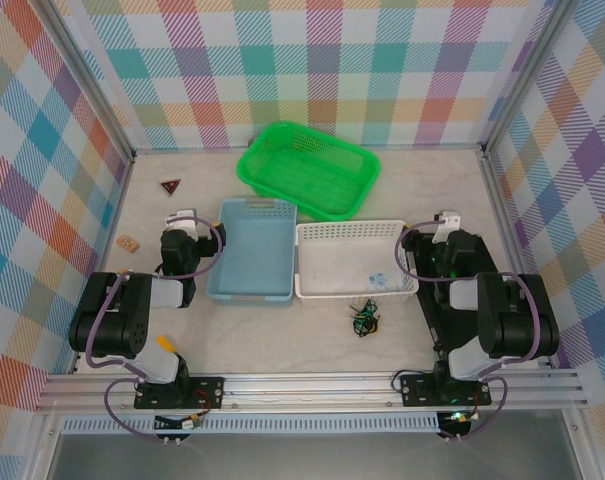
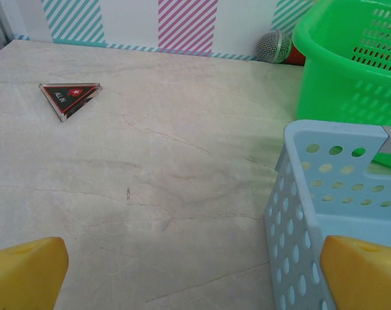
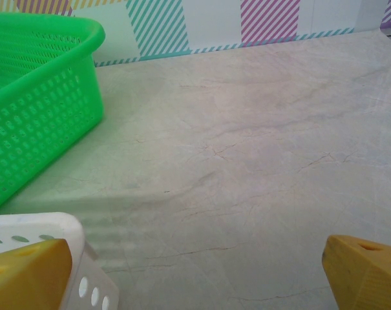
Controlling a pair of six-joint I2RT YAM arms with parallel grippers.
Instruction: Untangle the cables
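The cables [image 1: 365,320] lie in a small dark green, black and tan knot on the table, just in front of the white basket [image 1: 350,228]. My left gripper [image 1: 187,222] hovers to the left of the blue basket [image 1: 258,204], far from the knot. In the left wrist view the left gripper [image 2: 195,278] is open, its yellow fingertips [image 2: 27,271] wide apart, the left one over bare table, the right one at the blue basket's rim. My right gripper [image 1: 445,222] sits to the right of the white basket. In the right wrist view the right gripper [image 3: 198,274] is open too, with nothing between its fingertips [image 3: 366,271].
A green basket [image 1: 307,165] stands at the back centre. A dark triangle piece [image 1: 170,186] and a small tan block [image 1: 128,242] lie at the left. A microphone [image 2: 274,46] rests by the back wall. A small pale blue thing [image 1: 378,281] lies in the white basket.
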